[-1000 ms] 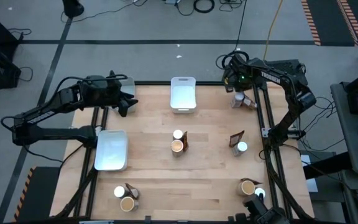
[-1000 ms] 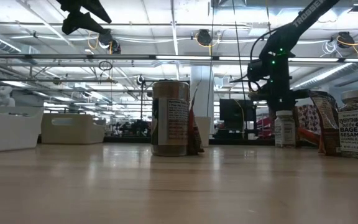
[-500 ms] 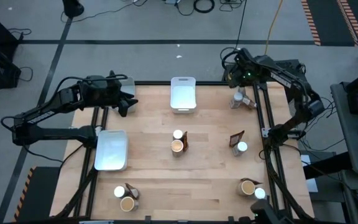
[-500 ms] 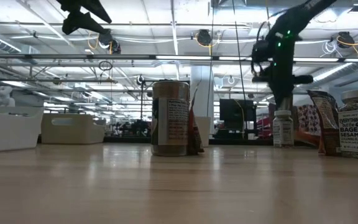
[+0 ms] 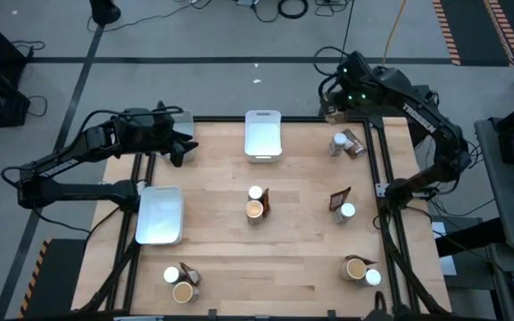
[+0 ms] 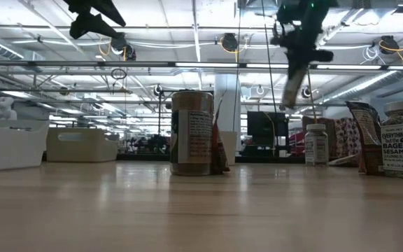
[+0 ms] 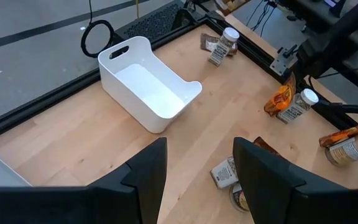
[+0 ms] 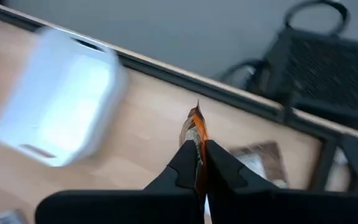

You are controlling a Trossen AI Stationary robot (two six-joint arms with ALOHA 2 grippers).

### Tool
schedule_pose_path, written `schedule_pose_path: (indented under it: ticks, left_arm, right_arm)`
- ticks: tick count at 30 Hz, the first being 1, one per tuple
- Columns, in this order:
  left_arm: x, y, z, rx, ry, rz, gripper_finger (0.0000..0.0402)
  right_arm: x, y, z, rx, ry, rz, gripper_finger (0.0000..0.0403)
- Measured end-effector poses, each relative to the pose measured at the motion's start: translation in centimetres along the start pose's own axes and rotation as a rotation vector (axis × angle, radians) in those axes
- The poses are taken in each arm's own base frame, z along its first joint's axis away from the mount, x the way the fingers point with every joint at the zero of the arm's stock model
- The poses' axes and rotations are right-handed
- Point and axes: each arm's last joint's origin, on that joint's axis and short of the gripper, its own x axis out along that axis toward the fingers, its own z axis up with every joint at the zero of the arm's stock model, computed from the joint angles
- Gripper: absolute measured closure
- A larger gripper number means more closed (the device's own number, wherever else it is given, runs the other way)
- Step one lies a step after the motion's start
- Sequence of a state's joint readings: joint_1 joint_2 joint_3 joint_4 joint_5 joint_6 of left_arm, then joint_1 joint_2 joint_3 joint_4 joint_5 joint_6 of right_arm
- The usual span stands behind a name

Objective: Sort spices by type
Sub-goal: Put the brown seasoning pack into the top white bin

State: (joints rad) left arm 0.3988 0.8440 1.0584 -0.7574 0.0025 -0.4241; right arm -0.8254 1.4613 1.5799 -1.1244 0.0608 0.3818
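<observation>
Right gripper (image 8: 199, 163) has lifted from table's far right corner, jaws clenched on orange packet (image 8: 196, 134); sorting underway. Left gripper (image 7: 194, 168) hovers parted, empty, far left edge.

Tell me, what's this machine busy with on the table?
It is sorting spices. The right gripper is shut on a thin packet, held up in the air near the far right corner, above a white-topped jar and another packet. The left gripper hangs open over the far left side, holding nothing. Small clusters of jars and packets stand around the wooden table, and two white trays, one at the far edge and one on the left, sit empty.
</observation>
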Motion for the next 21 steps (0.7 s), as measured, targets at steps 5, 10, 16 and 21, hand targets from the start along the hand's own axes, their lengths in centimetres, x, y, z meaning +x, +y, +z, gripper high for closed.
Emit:
schedule_pose_path:
  ticks: [5, 10, 16, 21]
  left_arm:
    - [0.0, -0.1, 0.0, -0.016, 0.015, -0.031, 0.0212]
    - [0.0, 0.0, -0.3, -0.032, 0.045, -0.035, 0.0212]
    - [-0.3, 0.2, -1.2, -0.05, 0.138, -0.019, 0.0212]
    - [-1.1, 0.2, -1.8, -0.065, 0.167, -0.022, 0.0212]
  right_arm:
    - [-0.7, 2.9, 0.2, -0.078, -0.035, 0.083, 0.0403]
    - [1.0, 6.8, 0.1, -0.186, -0.029, 0.193, 0.0403]
    - [4.7, 11.7, -0.2, -0.3, -0.064, 0.314, 0.0403]
    - [8.1, 14.5, -0.3, -0.364, 0.002, 0.36, 0.0403]
